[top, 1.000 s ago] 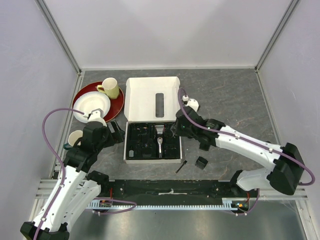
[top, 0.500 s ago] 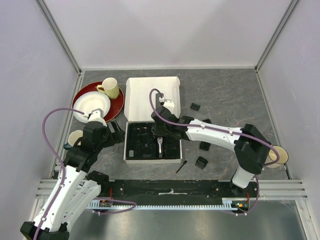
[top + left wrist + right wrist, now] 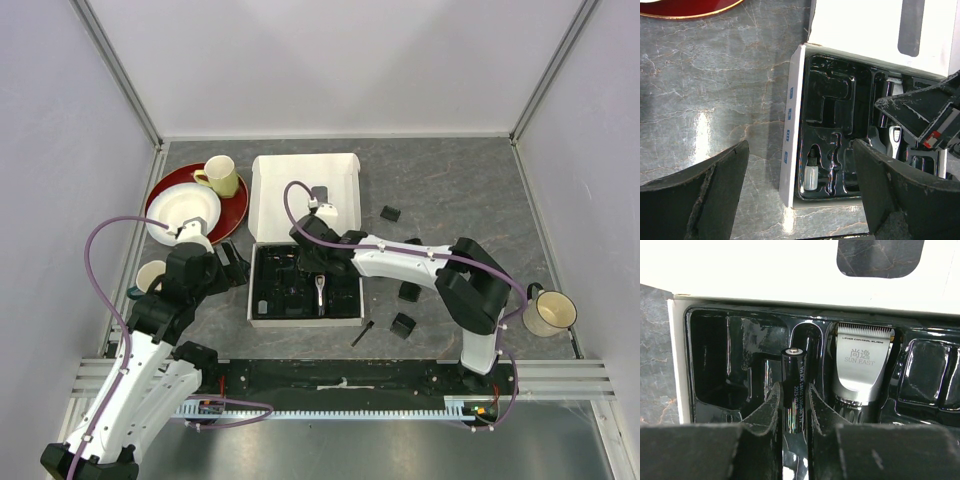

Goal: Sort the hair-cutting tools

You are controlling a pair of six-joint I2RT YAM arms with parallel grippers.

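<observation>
One probable battery (image 3: 792,365) in right tool (image 3: 792,391)

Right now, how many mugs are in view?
3: a yellow mug on the red plate, a cream cup partly behind the left arm, a pale mug at far right.

White-shelled arms (image 3: 135,392) with black joints, looping mauve cables (image 3: 89,252), scuffed black end effector fingers (image 3: 905,195).

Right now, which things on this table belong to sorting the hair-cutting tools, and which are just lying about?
Job: electric clipper, black battery, small white bottle, comb attachments, thin black brush, white box.
Lying about: red plate, white bowl, yellow mug, cream cup near left arm, cream mug far right.
</observation>
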